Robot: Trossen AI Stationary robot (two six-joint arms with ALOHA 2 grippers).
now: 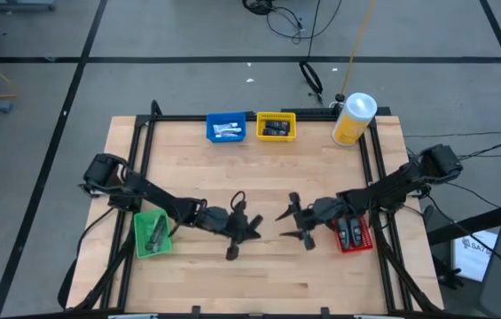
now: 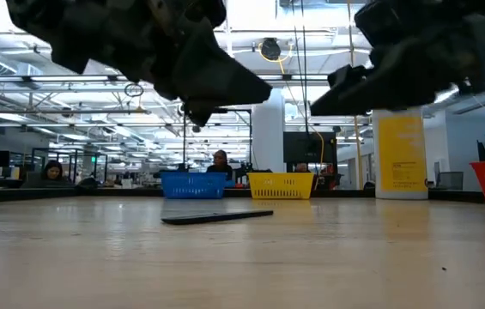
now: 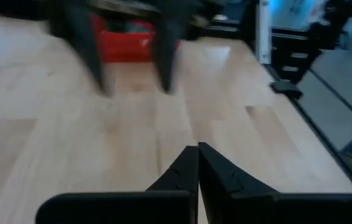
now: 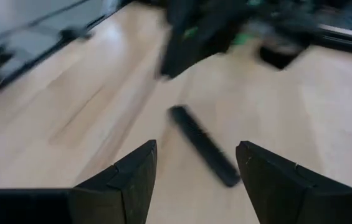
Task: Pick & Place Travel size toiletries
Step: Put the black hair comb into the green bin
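Two grippers hang over the near middle of the table [image 1: 259,292]. One dark tube [image 1: 230,252] lies flat on bare wood near the left gripper [image 1: 254,225], well away from every edge. Its long side runs left to right, a bit tilted. The left gripper is closed on nothing. The right gripper [image 1: 291,221] has its fingers part open and empty. Four bins: green [image 1: 152,234] left, red [image 1: 354,234] right, blue [image 1: 226,128] and yellow [image 1: 276,127] far.
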